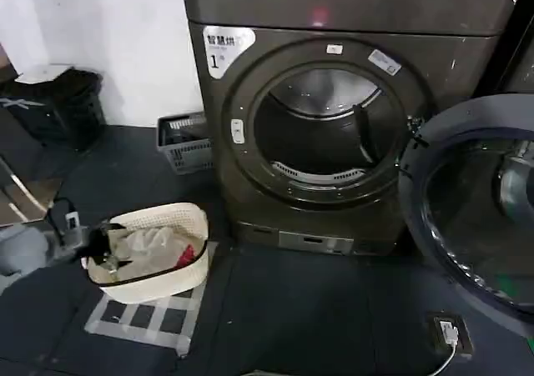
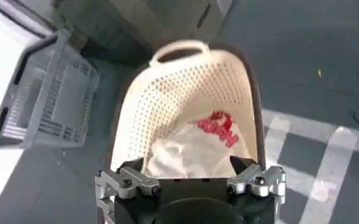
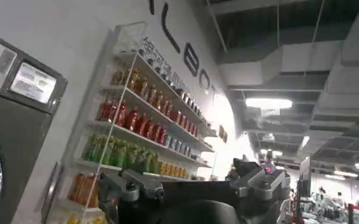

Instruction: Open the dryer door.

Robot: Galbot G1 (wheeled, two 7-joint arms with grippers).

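The dryer door (image 1: 467, 213) stands swung wide open at the right of the dryer (image 1: 325, 134), hinged at the drum opening's right edge, its dark inner side and tinted glass facing the head camera. The round drum opening (image 1: 321, 134) is uncovered, showing the shiny metal drum inside. A white label with the number 1 (image 1: 225, 49) sits on the dryer's upper left corner.

On the dark floor in front and to the left of the dryer lies a cream laundry basket (image 1: 179, 218) holding pale cloth and a red item. The left hand (image 2: 191, 182) hangs just above this basket, its fingers (image 2: 127, 182) spread apart and holding nothing. Beyond the basket from that hand, a grey plastic crate (image 1: 185, 141) rests against the white wall beside the dryer.

The right hand (image 3: 194, 189) points upward with fingers spread and empty; beyond it are shelves of coloured bottles (image 3: 136, 134) and ceiling lights.
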